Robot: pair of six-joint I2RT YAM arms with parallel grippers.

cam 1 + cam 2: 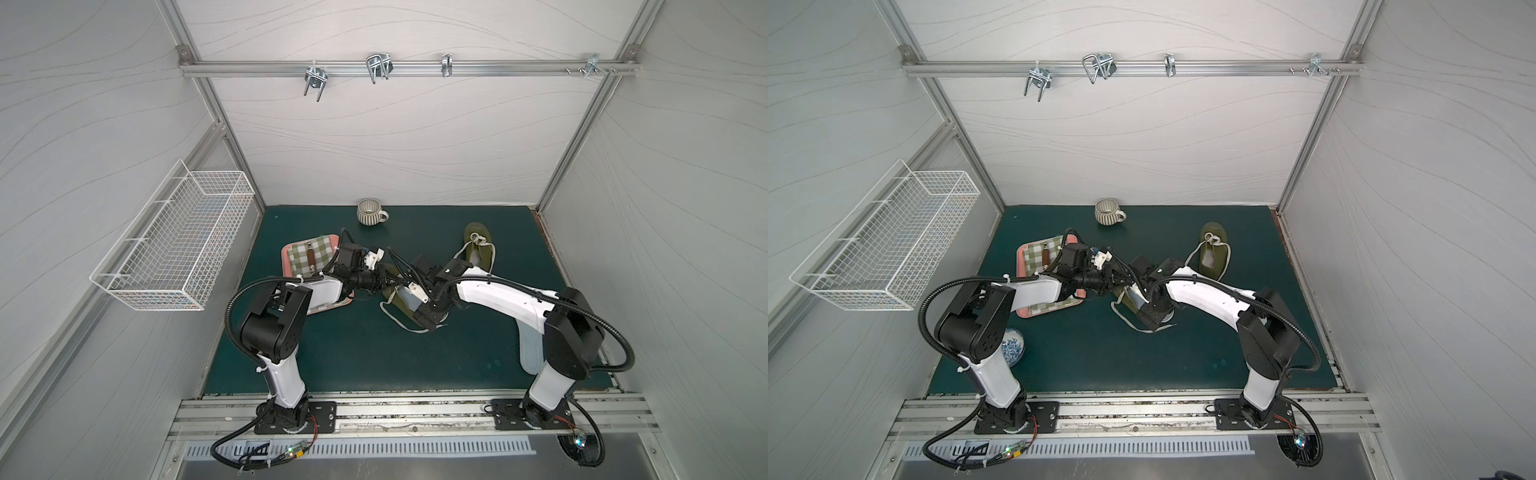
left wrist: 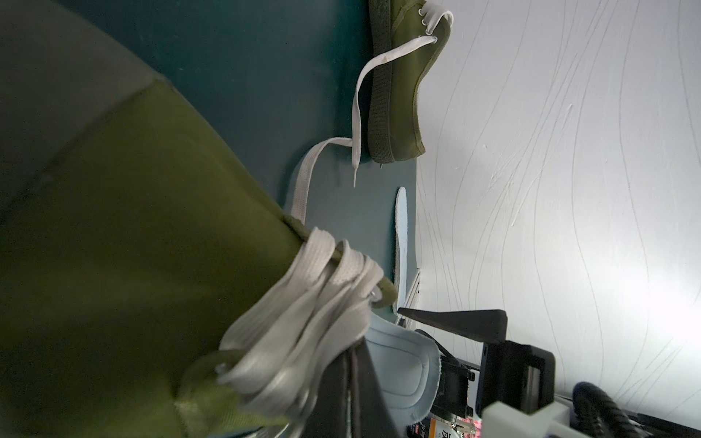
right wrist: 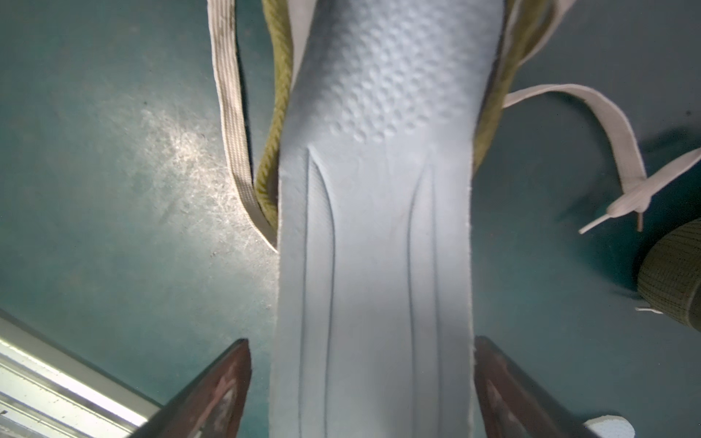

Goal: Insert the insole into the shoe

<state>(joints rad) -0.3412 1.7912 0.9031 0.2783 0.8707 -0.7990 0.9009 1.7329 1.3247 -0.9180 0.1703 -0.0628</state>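
An olive shoe (image 1: 400,302) with white laces lies mid-mat in both top views, both arms meeting over it. My left gripper (image 2: 352,379) is shut at the shoe's (image 2: 132,227) laced throat, its fingertips hidden under the bunched laces. A pale blue insole (image 3: 375,227) runs lengthwise with its front end inside the shoe's olive rim (image 3: 271,151). My right gripper (image 3: 362,379) straddles the insole's rear part. One finger touches an edge and the other stands a little off, so it is open. The insole's heel end (image 2: 402,360) shows beside the left fingers.
A second olive shoe (image 1: 478,249) lies at the back right, and another insole (image 1: 530,349) lies under the right arm. A striped mug (image 1: 370,212) stands at the back. A pink tray (image 1: 286,251) with a checked cloth sits left. There is also a wire basket (image 1: 174,245) and a blue-white vase (image 1: 1013,347).
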